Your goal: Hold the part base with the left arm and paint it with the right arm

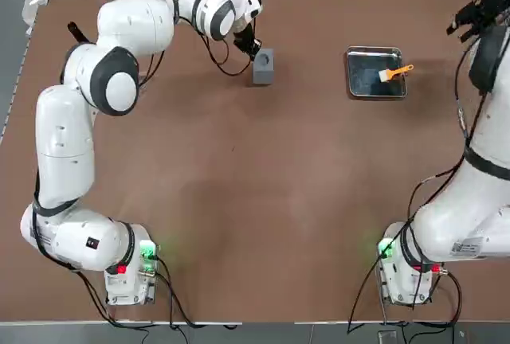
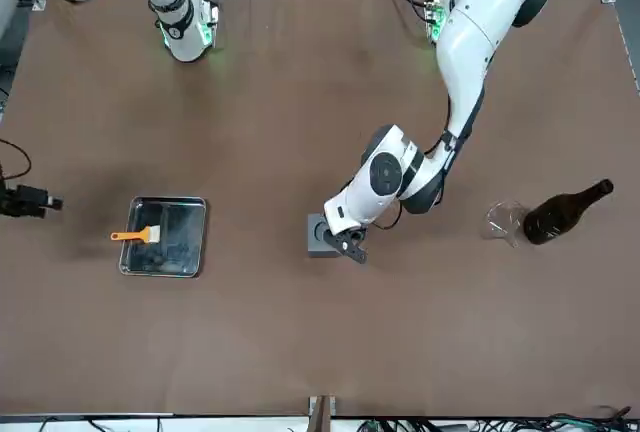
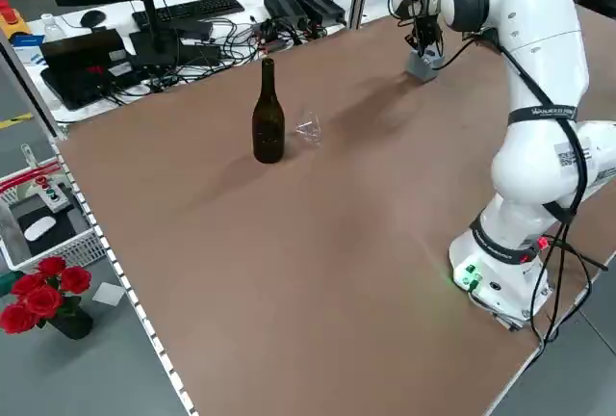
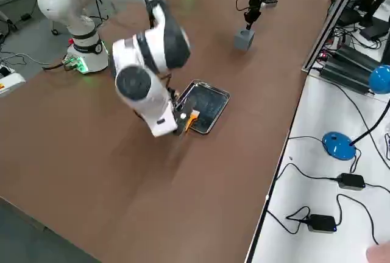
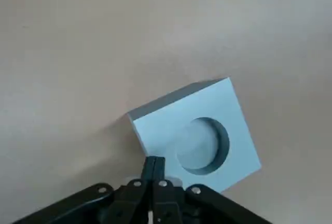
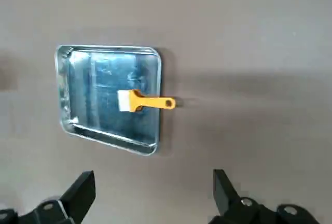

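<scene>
Showing a round recess, the part base (image 5: 239, 146) looks grey

Open tabletop — block (image 1: 263, 67) to tray (image 1: 376, 72)

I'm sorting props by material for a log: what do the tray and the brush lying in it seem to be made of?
The tray looks like shiny bare metal, probably steel, judging by bright glints along its rim. The brush seems to have a smooth orange handle, likely plastic though painted wood is possible, and pale bristles of unclear fibre.
</scene>
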Controlling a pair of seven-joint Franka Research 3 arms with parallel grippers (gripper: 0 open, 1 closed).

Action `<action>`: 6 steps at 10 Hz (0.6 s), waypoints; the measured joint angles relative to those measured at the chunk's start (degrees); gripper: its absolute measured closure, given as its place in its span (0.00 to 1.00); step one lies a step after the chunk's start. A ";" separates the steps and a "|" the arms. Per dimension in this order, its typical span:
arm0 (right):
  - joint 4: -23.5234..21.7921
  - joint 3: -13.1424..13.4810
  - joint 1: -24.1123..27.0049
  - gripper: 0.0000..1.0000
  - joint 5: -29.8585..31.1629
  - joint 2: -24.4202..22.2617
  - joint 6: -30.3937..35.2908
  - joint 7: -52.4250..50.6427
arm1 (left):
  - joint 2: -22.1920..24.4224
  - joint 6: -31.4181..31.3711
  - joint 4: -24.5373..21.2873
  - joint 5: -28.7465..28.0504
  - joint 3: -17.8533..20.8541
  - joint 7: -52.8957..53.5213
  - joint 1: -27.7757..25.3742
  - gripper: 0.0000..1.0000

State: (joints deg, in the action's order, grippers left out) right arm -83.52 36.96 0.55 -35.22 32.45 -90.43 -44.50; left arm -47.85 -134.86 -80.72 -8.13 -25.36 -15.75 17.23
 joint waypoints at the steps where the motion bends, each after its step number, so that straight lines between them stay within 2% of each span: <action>1: 0.03 -3.56 -0.10 0.00 5.73 -4.33 -0.07 6.10 | 0.00 0.00 0.00 0.00 0.00 0.00 0.01 0.99; 3: -0.05 -11.07 -0.13 0.00 16.37 -12.05 0.05 18.07 | 0.00 0.00 0.00 0.00 -0.01 0.00 0.04 0.99; 6: -0.32 -22.62 0.96 0.00 27.63 -21.53 2.18 33.91 | 0.00 0.00 0.02 0.00 0.00 0.00 0.06 0.99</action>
State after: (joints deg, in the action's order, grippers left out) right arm -83.84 14.34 1.51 -7.58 10.92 -88.25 -10.59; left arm -47.85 -134.86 -80.70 -8.13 -25.37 -15.75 17.29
